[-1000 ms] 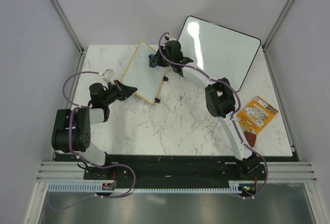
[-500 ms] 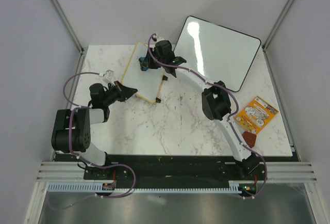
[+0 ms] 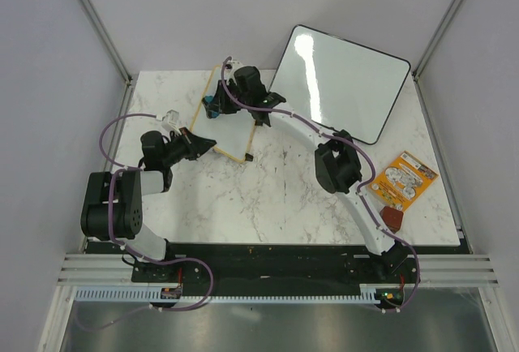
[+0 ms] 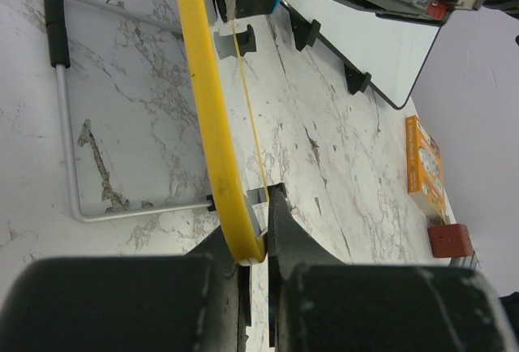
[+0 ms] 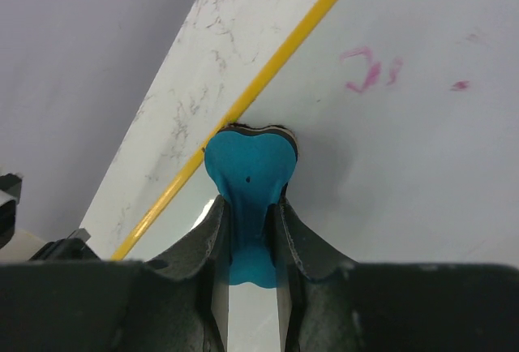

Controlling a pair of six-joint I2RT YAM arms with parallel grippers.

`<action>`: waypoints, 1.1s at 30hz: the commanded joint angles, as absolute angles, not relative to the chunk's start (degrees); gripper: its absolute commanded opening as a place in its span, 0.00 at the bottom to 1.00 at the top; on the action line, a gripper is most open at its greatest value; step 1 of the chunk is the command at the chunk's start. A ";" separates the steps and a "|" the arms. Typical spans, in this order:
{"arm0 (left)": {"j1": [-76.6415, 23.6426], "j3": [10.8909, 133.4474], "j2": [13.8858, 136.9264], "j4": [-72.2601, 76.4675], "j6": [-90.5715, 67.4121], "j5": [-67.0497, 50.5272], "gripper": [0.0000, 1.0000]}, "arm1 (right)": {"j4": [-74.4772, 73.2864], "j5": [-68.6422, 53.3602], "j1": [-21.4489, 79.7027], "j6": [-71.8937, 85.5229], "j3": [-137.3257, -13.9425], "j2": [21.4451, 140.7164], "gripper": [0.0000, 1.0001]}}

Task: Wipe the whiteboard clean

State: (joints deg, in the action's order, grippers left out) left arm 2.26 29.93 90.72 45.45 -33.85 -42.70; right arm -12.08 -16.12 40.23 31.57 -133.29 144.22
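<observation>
The whiteboard (image 3: pixel 235 129), a small white square with a thin yellow frame (image 5: pixel 276 64), stands tilted at the table's back left. My left gripper (image 3: pixel 208 143) is shut on its near corner; in the left wrist view the yellow rim (image 4: pixel 207 125) runs up from between the left gripper's (image 4: pixel 261 242) jaws. My right gripper (image 3: pixel 214 107) is shut on a blue eraser (image 5: pixel 247 173), which presses on the board's surface (image 5: pixel 405 173) right beside the frame. Faint pink marks (image 5: pixel 365 68) lie up and to the right of the eraser.
A larger black-framed glossy board (image 3: pixel 345 80) leans at the back right. An orange packet (image 3: pixel 403 178) and a red-brown block (image 3: pixel 395 216) lie at the right. A wire stand (image 4: pixel 65 125) rests on the marble behind the whiteboard. A small white object (image 3: pixel 170 116) sits near the left arm.
My right gripper has swept the eraser leftward across the whiteboard, from about its middle to its left edge. The left arm has stayed put, but the board's upper part has shifted slightly left.
</observation>
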 commanded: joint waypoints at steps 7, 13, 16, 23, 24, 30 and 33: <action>-1.49 29.27 90.97 42.63 -22.68 -47.72 0.02 | -12.22 -19.19 47.11 38.58 -129.64 147.04 0.00; -1.58 29.27 90.79 42.63 -22.59 -47.55 0.02 | -9.59 -12.22 43.07 42.96 -128.33 148.80 0.00; -1.67 29.27 90.88 42.63 -22.59 -47.55 0.02 | -1.88 -10.46 40.35 46.31 -124.46 148.88 0.00; -1.67 29.35 90.88 42.54 -22.50 -47.64 0.02 | 6.66 -7.14 37.97 49.65 -122.19 149.42 0.00; -1.67 29.36 90.97 42.54 -22.50 -47.64 0.02 | 8.59 -6.51 37.97 49.92 -121.04 148.89 0.00; -1.76 29.44 90.88 42.45 -22.50 -47.64 0.02 | 13.27 -0.36 38.06 52.03 -123.91 149.85 0.00; -1.85 29.44 90.88 42.28 -22.32 -47.64 0.02 | 15.38 1.84 38.23 52.73 -127.52 152.22 0.00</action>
